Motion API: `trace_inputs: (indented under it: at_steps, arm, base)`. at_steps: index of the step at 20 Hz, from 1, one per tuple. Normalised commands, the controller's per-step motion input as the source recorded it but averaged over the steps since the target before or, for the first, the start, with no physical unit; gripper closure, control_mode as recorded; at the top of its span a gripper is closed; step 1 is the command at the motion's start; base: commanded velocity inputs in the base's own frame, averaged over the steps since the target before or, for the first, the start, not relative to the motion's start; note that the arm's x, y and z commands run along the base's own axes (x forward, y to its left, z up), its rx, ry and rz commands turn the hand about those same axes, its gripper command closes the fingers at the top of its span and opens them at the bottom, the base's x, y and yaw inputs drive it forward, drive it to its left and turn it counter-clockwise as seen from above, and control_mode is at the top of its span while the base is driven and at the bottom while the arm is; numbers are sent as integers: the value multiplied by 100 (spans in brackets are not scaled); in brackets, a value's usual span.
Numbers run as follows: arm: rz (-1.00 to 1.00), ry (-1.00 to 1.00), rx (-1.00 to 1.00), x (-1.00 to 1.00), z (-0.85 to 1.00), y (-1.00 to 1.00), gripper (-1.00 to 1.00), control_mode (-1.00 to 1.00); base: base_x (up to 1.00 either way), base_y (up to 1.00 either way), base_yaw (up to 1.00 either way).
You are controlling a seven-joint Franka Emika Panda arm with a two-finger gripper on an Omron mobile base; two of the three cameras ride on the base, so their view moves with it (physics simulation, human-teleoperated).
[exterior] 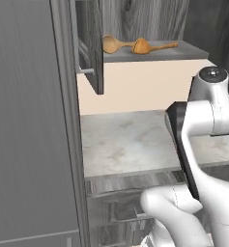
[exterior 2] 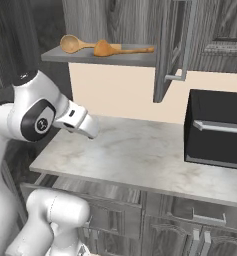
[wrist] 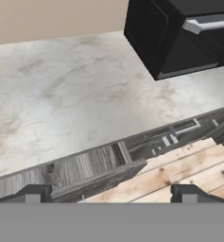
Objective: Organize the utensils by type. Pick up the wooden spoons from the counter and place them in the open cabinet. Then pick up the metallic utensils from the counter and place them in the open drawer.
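2 wooden spoons on cabinet shelf, gripper fingers spread wide, empty, above counter

Cream wall, black microwave at right, wood-plank floor below.

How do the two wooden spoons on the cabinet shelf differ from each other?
The left wooden spoon is paler, and its round bowl faces the camera; the right wooden spoon is a deeper orange with a more pointed bowl. The left spoon's handle runs behind the right spoon's bowl, while the right spoon's handle lies free. Both lie flat on the shelf, bowls to the left.
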Motion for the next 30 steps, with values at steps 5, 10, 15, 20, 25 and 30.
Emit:
trace_inputs:
  at_steps: [5,10,15,20,25,30]
  arm:
    - [-6,-8,12,-50,-1,-14,-100,100]
    - [0,0,0,0,0,0,-100,100]
    - [0,0,0,0,0,0,-100,100]
    - [0,0,0,0,0,0,-100,100]
    - [0,0,0,0,0,0,-100,100]
    - [0,0,0,0,0,0,-100,100]
  base:
    - [-40,-13,-6]
    - [-97,-34,-21]
    - [-41,-40,-52]
    - [3,-30,-92]
    - [4,-24,-96]
    - [3,-14,-100]
